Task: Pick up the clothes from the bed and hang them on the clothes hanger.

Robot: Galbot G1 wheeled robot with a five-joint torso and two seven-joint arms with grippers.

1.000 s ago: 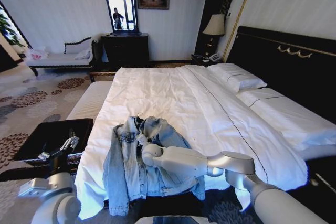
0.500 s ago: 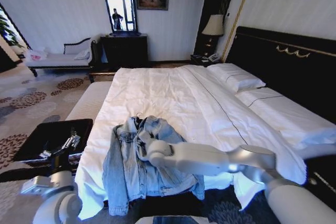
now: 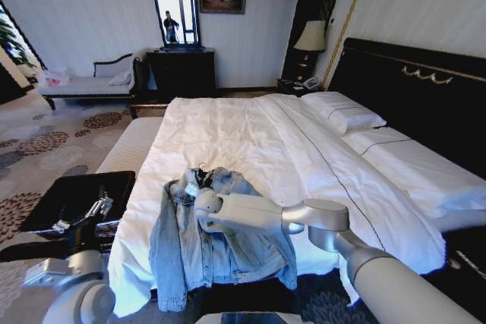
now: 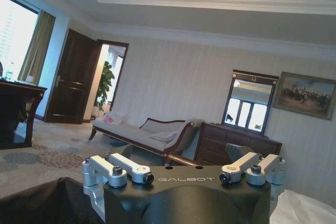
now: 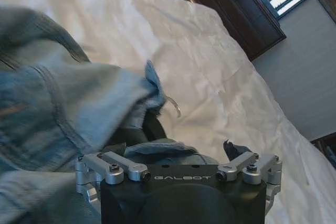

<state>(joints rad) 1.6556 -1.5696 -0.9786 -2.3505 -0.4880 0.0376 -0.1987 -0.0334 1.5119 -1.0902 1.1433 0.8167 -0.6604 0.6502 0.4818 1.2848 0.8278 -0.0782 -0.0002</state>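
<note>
My right gripper point(image 3: 199, 201) sits low-centre in the head view, down at the collar of the faded light blue denim jacket point(image 3: 190, 252); I cannot tell how its jaws stand. The jacket lies on the near corner of the wide white-sheeted bed point(image 3: 250, 138), long axis running toward me. A thin wire hook point(image 5: 173, 105) pokes out of the denim just ahead of the wrist. The right arm is nearer. My left gripper point(image 3: 97, 209) idles lower left, open, over a black basket point(image 3: 57, 195).
</note>
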